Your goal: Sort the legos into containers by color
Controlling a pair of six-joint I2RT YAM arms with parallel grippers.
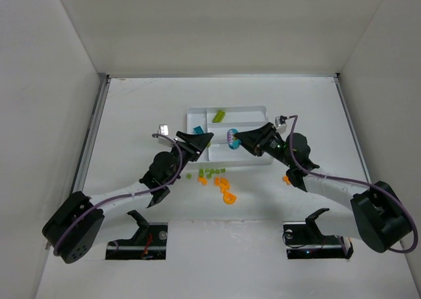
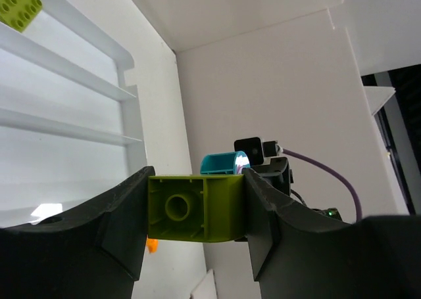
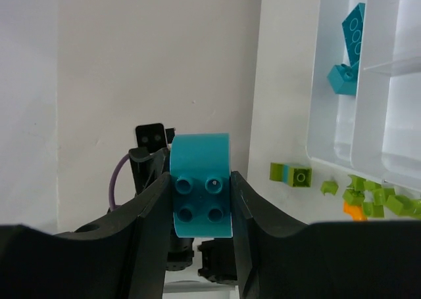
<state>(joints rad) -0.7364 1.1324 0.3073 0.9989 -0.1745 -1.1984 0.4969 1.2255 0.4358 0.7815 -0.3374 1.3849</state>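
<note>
My left gripper (image 1: 201,141) is shut on a lime green lego (image 2: 196,207), held over the near left part of the white tray (image 1: 243,108). My right gripper (image 1: 238,138) is shut on a teal rounded lego (image 3: 200,184), held over the tray's near middle; the lego also shows in the top view (image 1: 232,138). The two grippers face each other, tips close. In the tray lie a lime green lego (image 1: 219,116) and teal legos (image 3: 348,56). Loose green legos (image 1: 207,174) and orange legos (image 1: 225,190) lie on the table in front of the tray.
One orange lego (image 1: 287,178) lies by the right arm. A green-and-teal lego (image 3: 291,174) sits near the tray's corner. White walls enclose the table on three sides.
</note>
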